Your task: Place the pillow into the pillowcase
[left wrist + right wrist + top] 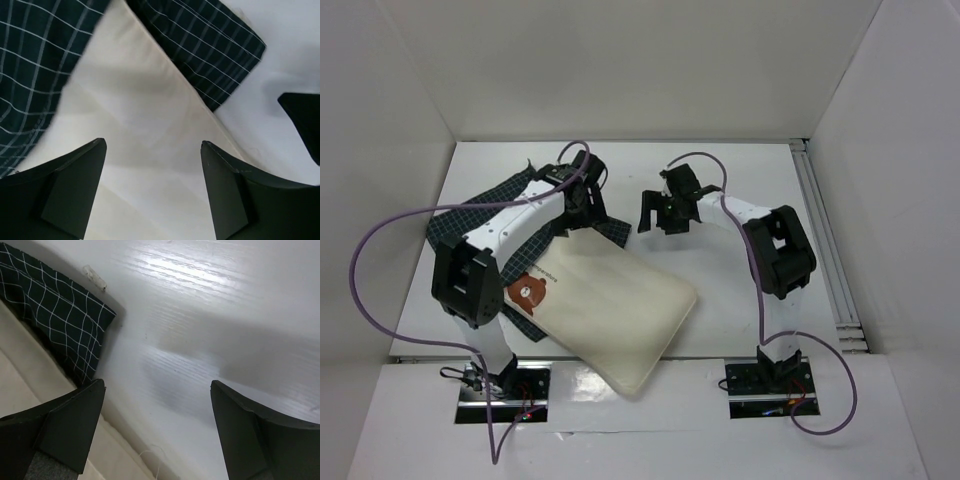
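The cream pillow [610, 305] with a brown bear print lies across the table's near middle, its far end lying on top of the navy checked pillowcase [490, 210] at the far left. In the left wrist view the pillow [145, 130] fills the middle with pillowcase fabric [210, 55] beside its far end on both sides. My left gripper [582, 205] is open just above the pillow at the pillowcase's mouth. My right gripper [665, 218] is open and empty over bare table to the right. The right wrist view shows the pillowcase corner [60, 325] and pillow edge [30, 385].
The white table [740, 200] is walled at the back and both sides. A metal rail [825, 240] runs along the right edge. The pillow's near corner overhangs the table's front edge between the arm bases. A purple cable [380, 240] loops at left.
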`<state>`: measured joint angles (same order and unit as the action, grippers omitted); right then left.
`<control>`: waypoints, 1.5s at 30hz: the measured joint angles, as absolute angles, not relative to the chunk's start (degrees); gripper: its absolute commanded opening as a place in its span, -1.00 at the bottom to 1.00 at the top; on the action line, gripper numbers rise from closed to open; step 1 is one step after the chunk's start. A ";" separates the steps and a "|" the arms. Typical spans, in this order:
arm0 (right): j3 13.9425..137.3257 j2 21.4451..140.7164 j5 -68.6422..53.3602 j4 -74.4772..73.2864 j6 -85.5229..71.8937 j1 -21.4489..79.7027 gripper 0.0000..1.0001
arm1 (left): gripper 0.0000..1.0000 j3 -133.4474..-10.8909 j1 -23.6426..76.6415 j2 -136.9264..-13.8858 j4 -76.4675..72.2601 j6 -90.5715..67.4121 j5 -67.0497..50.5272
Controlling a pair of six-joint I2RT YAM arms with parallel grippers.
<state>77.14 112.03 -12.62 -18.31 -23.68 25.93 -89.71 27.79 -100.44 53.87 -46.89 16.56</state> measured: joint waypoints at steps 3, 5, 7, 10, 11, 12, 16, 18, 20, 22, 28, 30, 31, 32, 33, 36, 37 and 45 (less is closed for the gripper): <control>79.59 114.48 -13.85 -18.46 -22.55 25.87 0.89 | 0.84 -90.26 25.69 -103.33 53.52 -46.68 16.60; 82.28 115.90 -14.96 -18.57 -21.17 25.89 0.95 | 0.84 -92.07 24.75 -107.28 53.23 -46.37 16.21; 85.14 117.27 -15.84 -18.76 -19.75 26.06 0.97 | 0.72 -93.76 24.38 -111.66 52.64 -46.02 15.46; 90.08 120.09 -16.53 -18.55 -17.63 26.39 0.97 | -0.05 -94.41 24.01 -115.18 52.64 -44.77 14.17; 91.88 121.49 -16.91 -18.44 -16.84 26.61 0.97 | -0.99 -94.41 23.77 -115.33 52.71 -44.18 13.65; 93.36 122.83 -17.30 -18.35 -16.29 26.85 0.97 | -1.00 -94.50 23.53 -115.28 52.60 -43.55 12.80; 97.84 128.20 -19.09 -18.44 -14.28 28.10 0.97 | -1.00 -94.85 23.07 -114.67 52.62 -42.96 11.09; 99.79 129.88 -20.18 -17.91 -13.30 28.93 0.93 | -1.00 -94.85 22.90 -114.30 52.66 -42.41 11.03; 101.06 130.85 -20.84 -18.00 -12.47 29.95 0.82 | -1.00 -94.85 22.59 -113.71 52.69 -42.22 10.85; 101.54 131.61 -21.87 -17.65 -11.66 31.16 0.58 | -1.00 -94.85 22.37 -112.99 52.64 -42.13 10.59; 99.55 131.87 -25.47 -17.19 -10.41 33.63 -0.56 | -1.00 -94.91 21.32 -112.25 52.05 -42.00 10.09; 96.82 131.50 -26.98 -15.07 -11.49 33.89 -0.90 | -1.00 -94.98 21.10 -112.22 52.01 -41.98 9.91; 95.77 131.17 -27.40 -13.96 -12.01 33.87 -1.00 | -1.00 -95.00 21.02 -112.22 51.99 -41.98 9.87; 94.59 130.74 -27.64 -12.91 -12.75 33.82 -1.00 | -1.00 -95.02 20.97 -112.18 51.96 -41.98 9.80; 93.34 130.13 -27.86 -11.86 -13.39 33.71 -1.00 | -1.00 -95.02 20.93 -112.16 51.99 -41.95 9.80; 89.06 127.72 -27.49 -9.45 -15.25 33.54 -1.00 | -1.00 -95.02 20.88 -111.94 51.99 -41.80 9.89; 86.91 126.30 -26.94 -8.80 -15.64 33.54 -1.00 | -1.00 -95.02 20.80 -111.87 51.96 -41.78 9.89; 68.10 106.37 -24.18 -4.89 -17.52 33.71 -1.00 | -1.00 -95.18 18.00 -111.53 52.10 -41.91 7.29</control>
<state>68.10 106.37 -24.18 -4.89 -17.52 33.71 -95.18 18.00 -111.53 52.10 -41.91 7.29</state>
